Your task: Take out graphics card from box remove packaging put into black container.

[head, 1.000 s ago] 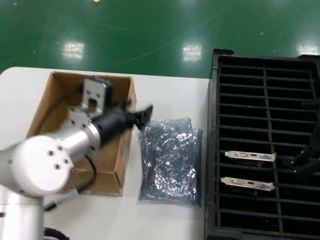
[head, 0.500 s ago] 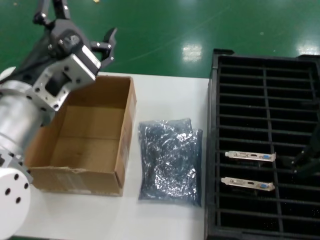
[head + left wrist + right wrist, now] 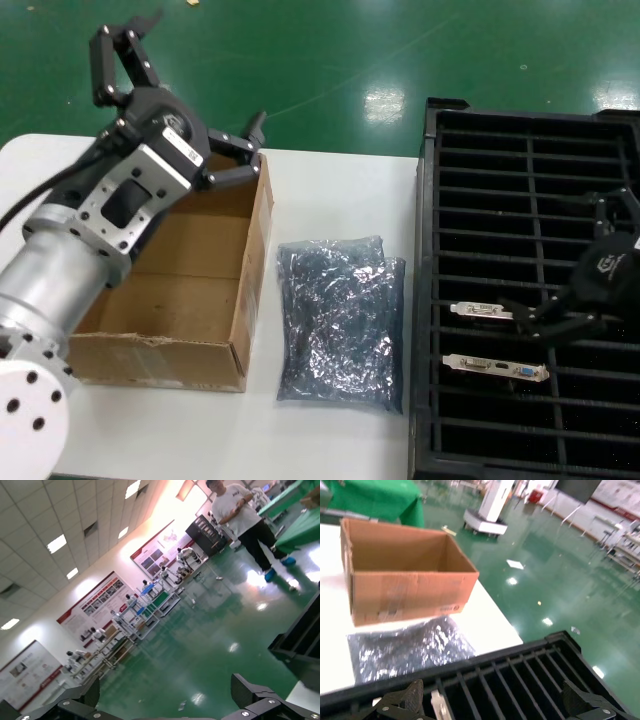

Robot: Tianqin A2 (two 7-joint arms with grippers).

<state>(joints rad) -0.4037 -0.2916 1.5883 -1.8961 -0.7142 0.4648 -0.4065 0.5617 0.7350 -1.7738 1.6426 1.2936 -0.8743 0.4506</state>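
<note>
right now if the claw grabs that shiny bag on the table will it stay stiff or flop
Probably flop: the bag looks thin and crinkled all over, so it would likely sag from one pinched spot. Its glossy film may slip. It seems to lie flat and empty, so likely light.

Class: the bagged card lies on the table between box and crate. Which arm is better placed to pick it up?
Probably left: the left gripper hangs open over the box, beside the packaging; the right gripper is over the black container.

Left gripper (image 3: 180, 105) raised, fingers spread, right gripper (image 3: 560, 312) low, fingers spread
</note>
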